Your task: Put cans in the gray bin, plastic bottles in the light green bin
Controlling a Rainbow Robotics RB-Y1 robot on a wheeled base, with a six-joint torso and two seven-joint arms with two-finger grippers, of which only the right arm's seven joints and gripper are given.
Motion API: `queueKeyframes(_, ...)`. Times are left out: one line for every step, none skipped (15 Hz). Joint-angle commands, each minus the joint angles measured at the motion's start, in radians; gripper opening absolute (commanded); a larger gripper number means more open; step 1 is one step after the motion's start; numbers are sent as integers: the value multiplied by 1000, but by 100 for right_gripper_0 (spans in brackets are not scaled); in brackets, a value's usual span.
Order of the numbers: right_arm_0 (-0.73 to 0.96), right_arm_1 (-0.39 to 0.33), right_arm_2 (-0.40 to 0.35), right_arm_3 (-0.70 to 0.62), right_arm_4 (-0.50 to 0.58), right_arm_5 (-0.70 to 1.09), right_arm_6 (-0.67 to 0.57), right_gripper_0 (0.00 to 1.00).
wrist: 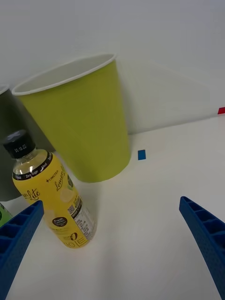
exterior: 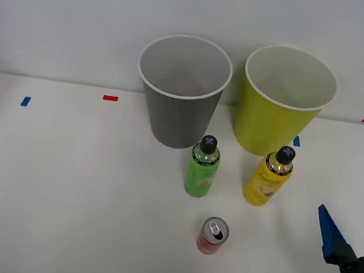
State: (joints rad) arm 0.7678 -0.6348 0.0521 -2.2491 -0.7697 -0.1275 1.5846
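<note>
Right now the right gripper (exterior: 354,231) hangs well above the table's right side with its two blue ribbed fingers (wrist: 206,234) spread wide and nothing between them. Ahead of it and to the left, from the wrist camera, stands the yellow bottle (wrist: 54,199), a glossy clear-necked plastic thing with a black ridged screw cap and a printed label, upright on the smooth white table (exterior: 56,186). Just behind that bottle rises the light green bin (exterior: 283,100), a tall tapered round tub, matte lime outside, pale inside, with a thin white rim. To its left sits the gray bin (exterior: 181,89), same tapered shape, same white rim, the two standing near each other against the wall. In front of the gray bin stands the green bottle (exterior: 203,167), bright and shiny, black cap on top, well apart from the yellow one. Nearer the robot, between the two bottles, sits the red can (exterior: 213,235), short and cylindrical, its silver pull-tab top facing up. Small red and blue tape marks (exterior: 110,98) dot the tabletop.
</note>
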Motion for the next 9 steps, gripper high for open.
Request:
queueKeyframes(47,32,-20,0,35,2,28,100)
queueKeyframes(74,35,-23,0,43,2,32,100)
queueKeyframes(99,38,-23,2,50,3,38,100)
queueKeyframes(114,43,-25,0,58,9,44,100)
queueKeyframes(130,50,-21,3,69,20,54,100)
queueKeyframes(137,60,-21,17,81,20,64,100)
queueKeyframes(137,66,-21,29,90,20,72,100)
queueKeyframes(137,66,-23,39,99,20,78,100)
queueKeyframes(142,64,-28,40,104,19,81,100)
